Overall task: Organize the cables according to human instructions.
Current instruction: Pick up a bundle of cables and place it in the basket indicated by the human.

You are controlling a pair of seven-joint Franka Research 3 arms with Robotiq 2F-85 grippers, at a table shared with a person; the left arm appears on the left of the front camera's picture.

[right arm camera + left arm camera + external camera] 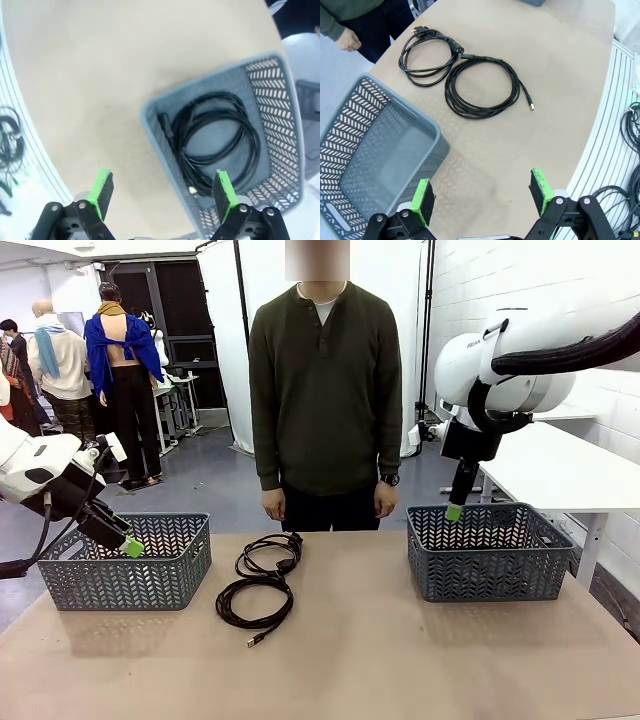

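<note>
Front view: left hand (133,547) tilted, right hand (454,511) vertical, both wide open.

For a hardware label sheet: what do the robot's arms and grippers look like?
The left arm and right arm are rounded white shells; a thick black hose runs along the right. The left gripper and right gripper are black with green pads.
</note>
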